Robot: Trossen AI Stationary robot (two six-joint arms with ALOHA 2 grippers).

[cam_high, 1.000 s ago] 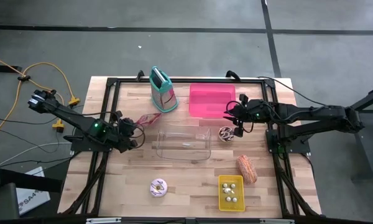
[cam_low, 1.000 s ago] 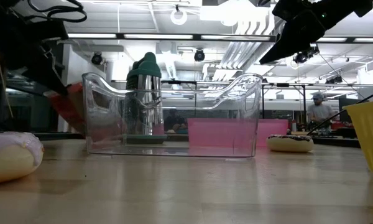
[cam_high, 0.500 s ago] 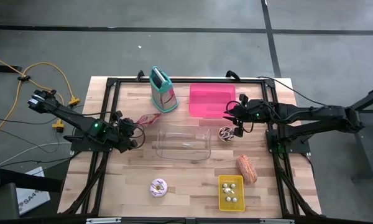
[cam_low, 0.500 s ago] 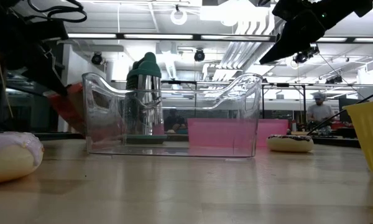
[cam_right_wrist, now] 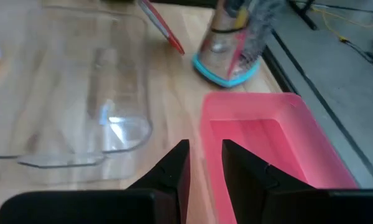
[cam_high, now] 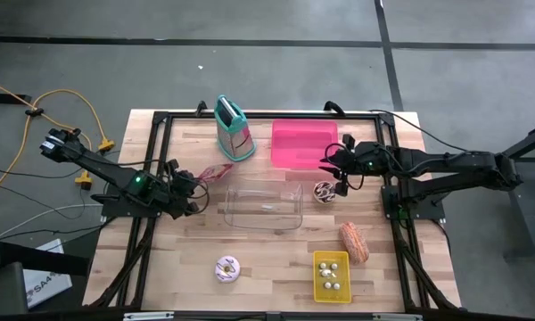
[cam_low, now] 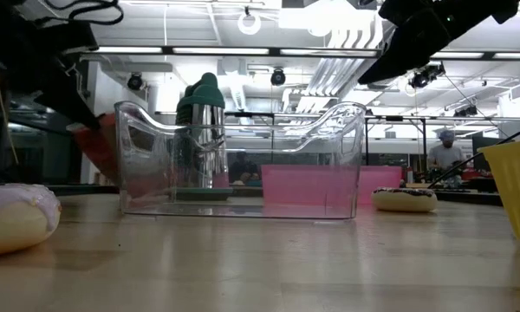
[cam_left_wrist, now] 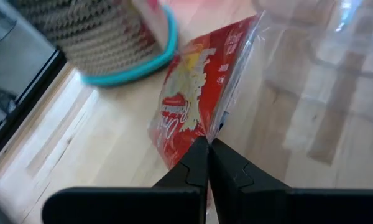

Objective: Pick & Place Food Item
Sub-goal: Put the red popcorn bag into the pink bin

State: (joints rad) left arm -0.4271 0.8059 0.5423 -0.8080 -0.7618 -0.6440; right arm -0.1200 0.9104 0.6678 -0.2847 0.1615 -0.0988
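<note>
Left gripper point(cam_left_wrist: 208, 146) pinches only the edge of the red snack packet point(cam_left_wrist: 196, 106); it can slip short of the clear bin point(cam_high: 264, 205). Right gripper point(cam_right_wrist: 204, 155) hovers empty, slightly parted, over the pink tray point(cam_right_wrist: 270, 137).

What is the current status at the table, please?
Left gripper shut on red snack packet, beside clear bin. Right gripper empty, slightly open, over pink tray. Nothing blocking.
</note>
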